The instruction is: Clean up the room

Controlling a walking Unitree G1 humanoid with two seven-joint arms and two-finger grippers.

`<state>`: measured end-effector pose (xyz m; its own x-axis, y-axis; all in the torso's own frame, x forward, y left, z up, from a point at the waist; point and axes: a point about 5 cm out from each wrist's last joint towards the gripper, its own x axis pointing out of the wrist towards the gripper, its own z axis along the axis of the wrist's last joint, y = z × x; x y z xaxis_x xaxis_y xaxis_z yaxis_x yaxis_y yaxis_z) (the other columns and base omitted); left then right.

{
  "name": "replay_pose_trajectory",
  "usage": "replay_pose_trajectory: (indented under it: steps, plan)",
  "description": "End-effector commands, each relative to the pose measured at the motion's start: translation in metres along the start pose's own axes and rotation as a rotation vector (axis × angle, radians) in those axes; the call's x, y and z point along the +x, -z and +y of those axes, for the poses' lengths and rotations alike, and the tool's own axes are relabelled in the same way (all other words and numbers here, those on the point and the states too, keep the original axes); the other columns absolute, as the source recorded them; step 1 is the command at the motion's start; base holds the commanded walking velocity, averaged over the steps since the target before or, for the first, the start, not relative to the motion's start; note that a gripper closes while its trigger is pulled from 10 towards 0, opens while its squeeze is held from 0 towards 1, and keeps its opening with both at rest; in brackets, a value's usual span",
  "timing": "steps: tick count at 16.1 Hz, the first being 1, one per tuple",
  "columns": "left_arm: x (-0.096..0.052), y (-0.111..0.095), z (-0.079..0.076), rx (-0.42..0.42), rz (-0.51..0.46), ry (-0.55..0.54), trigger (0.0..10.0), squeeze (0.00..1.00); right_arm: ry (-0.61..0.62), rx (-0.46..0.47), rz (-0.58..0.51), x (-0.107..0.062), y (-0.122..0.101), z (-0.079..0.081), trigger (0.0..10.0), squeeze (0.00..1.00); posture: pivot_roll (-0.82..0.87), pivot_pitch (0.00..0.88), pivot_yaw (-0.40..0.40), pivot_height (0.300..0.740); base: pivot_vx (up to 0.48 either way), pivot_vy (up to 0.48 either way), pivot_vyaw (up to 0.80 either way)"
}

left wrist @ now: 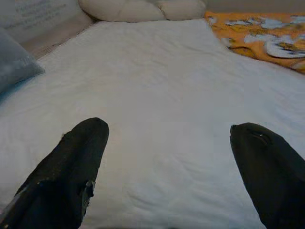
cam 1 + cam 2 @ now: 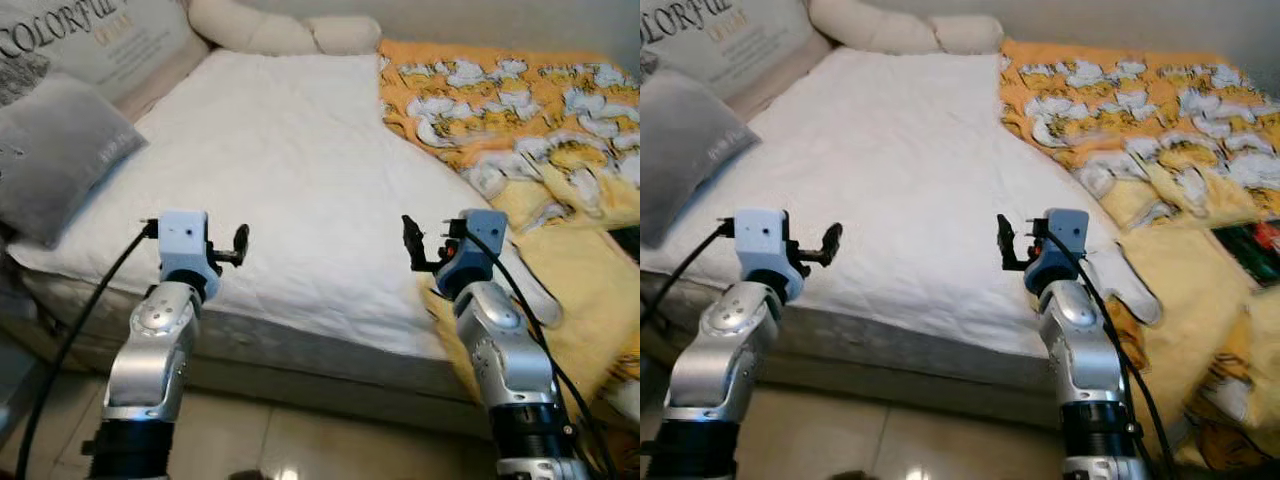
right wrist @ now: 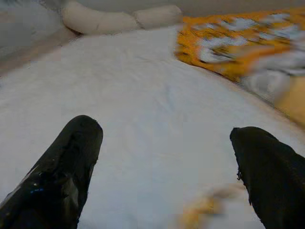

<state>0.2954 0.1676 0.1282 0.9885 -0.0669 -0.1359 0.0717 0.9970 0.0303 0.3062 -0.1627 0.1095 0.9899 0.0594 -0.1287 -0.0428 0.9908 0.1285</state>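
- I have both arms raised side by side at the near edge of the bed [image 2: 300,180], neither touching it — a ready stance, as I judge it, before I commit to a reach.
- My left gripper [image 1: 167,162] stands with its fingers spread wide and nothing between them; it points over the bare white sheet.
- My right gripper [image 3: 164,167] is likewise spread and empty, aimed up the bed with the blanket's edge just off to its right.
- The thing I take to need tidying is the yellow-and-orange blanket [image 2: 520,130] — it lies rumpled in folds over the right side of the bed, and its plain yellow part spills off the near corner toward the floor.
- It looks soft and bulky, printed with white cartoon figures; I'd expect it to drag and bunch when pulled.
- A grey pillow [image 2: 55,160] leans at the left edge, cream cushions [image 2: 290,30] along the head.
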Motion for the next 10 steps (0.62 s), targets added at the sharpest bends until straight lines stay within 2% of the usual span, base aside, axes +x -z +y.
replay_pose_trajectory:
  steps: [1, 5, 10]
  plan:
    - [0.002, -0.0033, 0.0004, 0.038, -0.004, -0.002, 10.0, 0.99, -0.01, 0.002, -0.008, 0.0026, -0.0028, 0.0014, 10.0, 1.0, 0.0, 0.0, 0.036, 0.74, 0.0, -0.36, 0.8]
    - [0.0019, -0.0016, -0.0003, 0.048, 0.003, 0.002, 10.0, 0.99, -0.004, -0.005, -0.005, 0.0022, -0.0009, 0.0011, 10.0, 1.0, 0.0, 0.0, 0.037, 0.74, 0.0, -0.357, 0.73]
    - [0.0017, 0.0021, -0.0002, 0.057, 0.015, -0.001, 10.0, 0.99, -0.002, -0.009, -0.002, 0.0023, 0.0008, 0.0004, 10.0, 1.0, 0.0, 0.0, 0.037, 0.74, 0.0, -0.357, 0.0]
